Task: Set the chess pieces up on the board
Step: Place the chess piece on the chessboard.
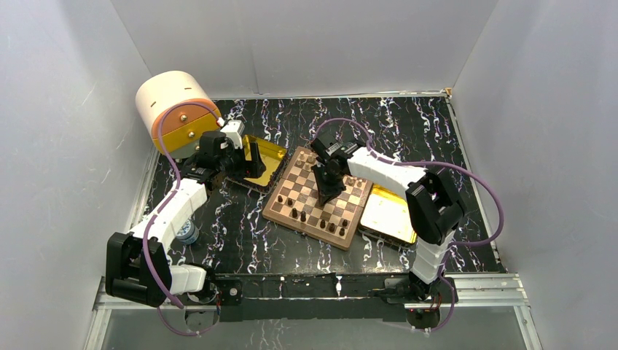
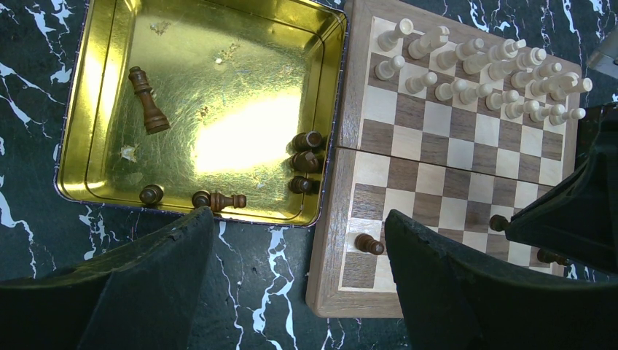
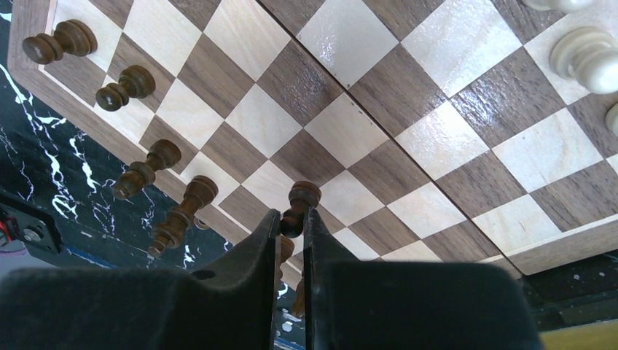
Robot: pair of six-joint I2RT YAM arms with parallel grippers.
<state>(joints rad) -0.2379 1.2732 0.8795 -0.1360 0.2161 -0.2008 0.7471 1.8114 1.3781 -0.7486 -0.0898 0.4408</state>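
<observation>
Right gripper [image 3: 291, 219] is over the board [image 3: 379, 117] and clamped hard on a dark pawn [image 3: 302, 202]. The little piece is pinched between the two black fingers, its round end poking out past the tips; whether it touches the square below, I can't tell. It hangs a row or two in from the board's dark-side edge, right by a ragged line of dark pieces [image 3: 146, 171] standing along that rim. At the board's far edge the light pieces [image 2: 481, 69] fill two tidy rows. Over to the left gripper [image 2: 299, 217]: jaws spread wide, nothing between them, hovering just off the board's left rim, above the wall of the gold tray [image 2: 73, 117] that sits just beside the board. Inside it lie toppled pieces [image 2: 304, 160], three bunched at the wall nearest the board, and one tall dark piece [image 2: 148, 102] alone towards the side away from the board. A second gold tray [image 1: 390, 215] lies at the board's opposite side.
</observation>
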